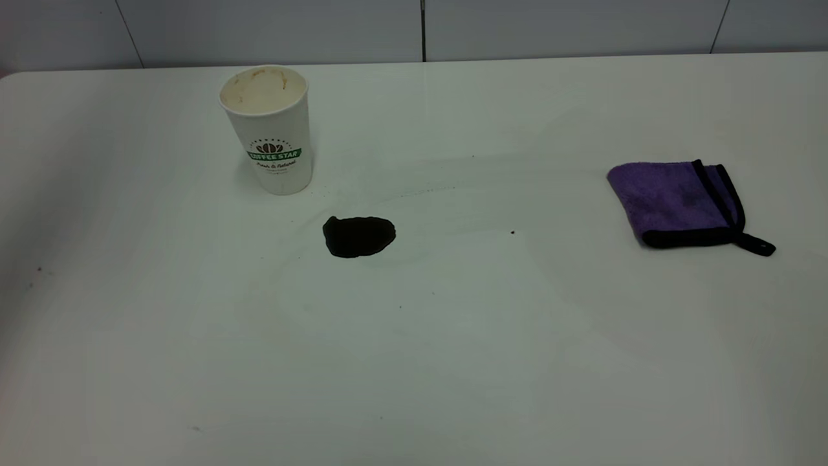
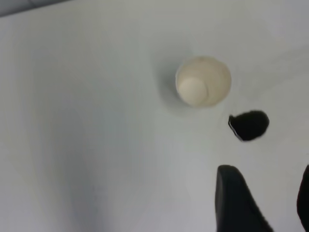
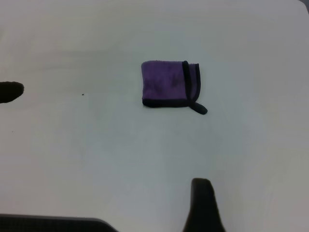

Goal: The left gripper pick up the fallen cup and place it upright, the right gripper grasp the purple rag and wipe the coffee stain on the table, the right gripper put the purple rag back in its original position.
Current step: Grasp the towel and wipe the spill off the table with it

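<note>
The white cup point(image 1: 268, 129) with the green "COFFEE STAR" banner stands upright at the table's far left, mouth up; the left wrist view shows it from above point(image 2: 203, 81). The black-brown coffee stain point(image 1: 359, 235) lies just in front and to the right of it, and also shows in the left wrist view point(image 2: 248, 125) and the right wrist view point(image 3: 9, 92). The folded purple rag point(image 1: 679, 202) with black trim lies flat at the right point(image 3: 169, 84). My left gripper point(image 2: 268, 193) hangs open and empty above the table, apart from cup and stain. My right gripper point(image 3: 256, 203) shows one finger point(image 3: 203, 205), far from the rag.
The white table point(image 1: 453, 336) has a few tiny dark specks, one point(image 1: 512, 232) between stain and rag. A grey wall runs behind the far edge. Neither arm appears in the exterior view. A dark band point(image 3: 48, 224) lies at one edge of the right wrist view.
</note>
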Controlling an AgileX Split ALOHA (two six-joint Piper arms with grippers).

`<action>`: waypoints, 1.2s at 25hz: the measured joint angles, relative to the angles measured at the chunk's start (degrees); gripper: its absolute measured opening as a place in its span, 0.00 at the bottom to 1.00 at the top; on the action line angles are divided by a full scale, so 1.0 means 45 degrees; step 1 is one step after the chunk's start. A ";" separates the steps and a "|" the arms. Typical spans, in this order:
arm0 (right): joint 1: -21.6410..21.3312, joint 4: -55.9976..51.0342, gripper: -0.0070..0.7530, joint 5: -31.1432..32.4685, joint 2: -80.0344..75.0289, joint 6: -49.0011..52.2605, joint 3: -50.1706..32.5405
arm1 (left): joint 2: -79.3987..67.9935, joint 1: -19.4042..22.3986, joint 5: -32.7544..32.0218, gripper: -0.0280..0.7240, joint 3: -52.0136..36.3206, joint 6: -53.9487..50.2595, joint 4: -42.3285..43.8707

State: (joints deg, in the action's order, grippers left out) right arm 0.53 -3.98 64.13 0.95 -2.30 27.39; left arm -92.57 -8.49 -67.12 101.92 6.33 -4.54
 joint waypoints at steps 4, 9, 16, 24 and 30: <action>0.0000 0.0000 0.77 0.0000 0.0000 0.0000 0.0000 | 0.2538 0.0000 0.0000 0.43 -0.2908 -0.0013 0.0000; 0.0000 0.0000 0.77 0.0000 0.0000 0.0000 0.0000 | 0.5091 0.0000 0.0000 0.36 -0.6549 -0.0013 -0.0026; 0.0000 0.0000 0.77 0.0000 0.0000 0.0000 0.0000 | 0.8875 0.0044 0.0000 0.36 -1.1656 -0.0570 -0.0028; 0.0000 0.0000 0.77 0.0000 0.0000 0.0000 0.0000 | 1.3896 0.2007 0.0775 0.36 -1.5506 -0.0616 0.0006; 0.0000 0.0000 0.77 0.0000 0.0000 0.0000 0.0000 | 1.7209 0.2351 0.0946 0.36 -1.6262 -0.0616 0.0398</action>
State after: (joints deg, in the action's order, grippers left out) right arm 0.53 -3.98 64.13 0.95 -2.30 27.39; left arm -15.12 2.09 -62.86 28.75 3.56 -2.75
